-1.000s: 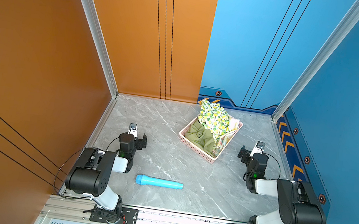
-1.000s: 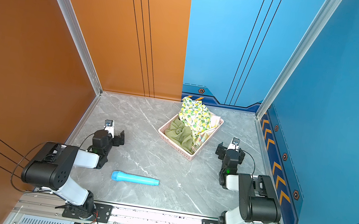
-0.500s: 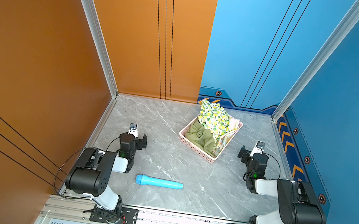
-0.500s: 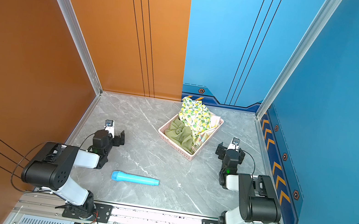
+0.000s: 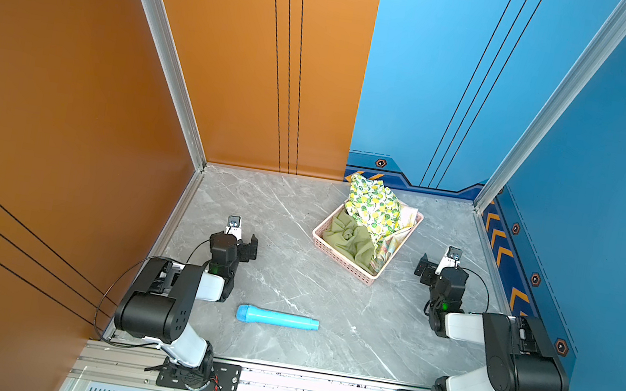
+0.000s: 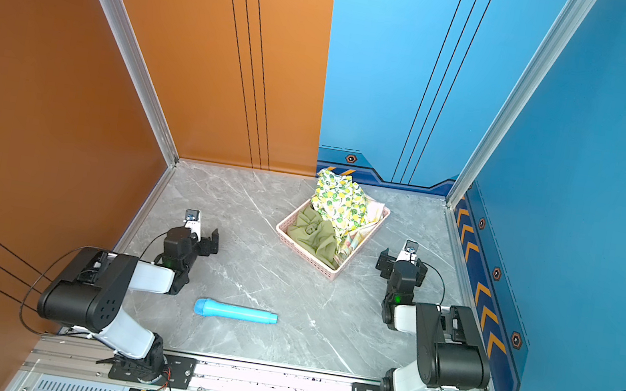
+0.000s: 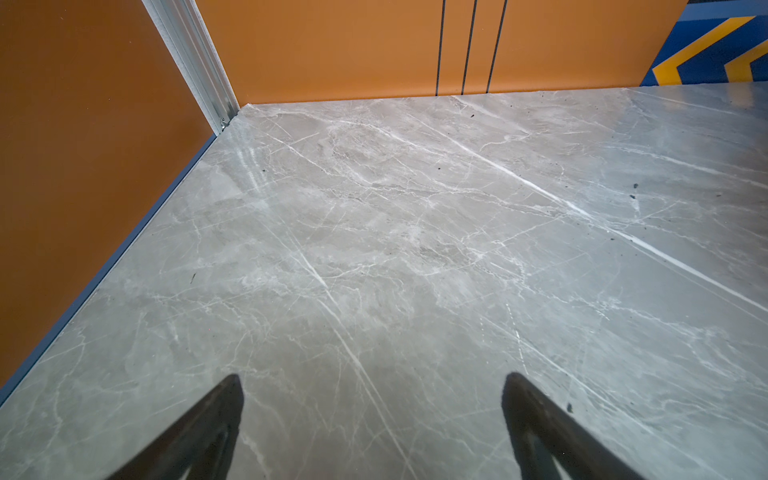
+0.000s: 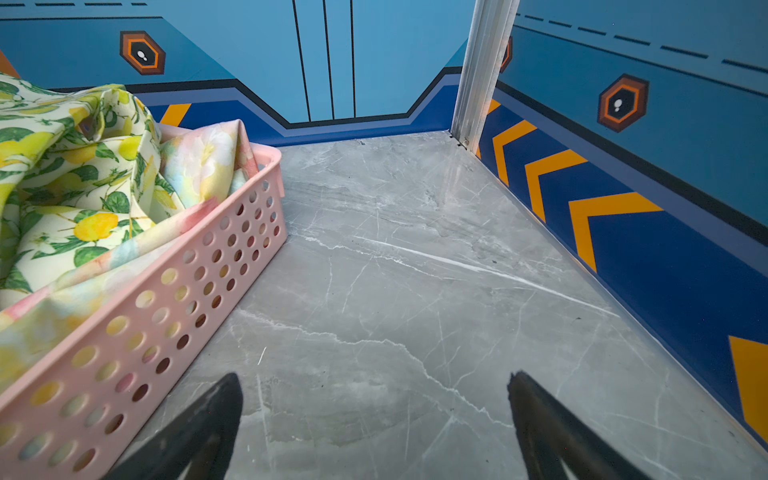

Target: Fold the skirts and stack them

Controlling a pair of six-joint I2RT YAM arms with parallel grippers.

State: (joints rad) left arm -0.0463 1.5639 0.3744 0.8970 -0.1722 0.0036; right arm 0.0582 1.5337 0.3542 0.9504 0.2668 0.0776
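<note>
Marble surface [image 5: 290, 281], skirts [image 5: 371, 213] heaped unfolded in basket [image 5: 336, 255]. Left claw [image 7: 372, 384], right claw [image 8: 374, 382] spread, empty. Calls for lifting one out.

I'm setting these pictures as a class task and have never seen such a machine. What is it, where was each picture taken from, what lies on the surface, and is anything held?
These are two robot arms, the left arm and the right arm, mounted at the near edge of a grey marble-look table. Two pictures look down from overhead, side by side. The other two come from a camera on each wrist, looking past the left fingers and the right fingers. Both pairs stand wide apart and hold nothing. A pink basket holds three crumpled skirts: the lemon-print skirt, the olive skirt and the pastel skirt. A light-blue tube lies loose on the table.
</note>
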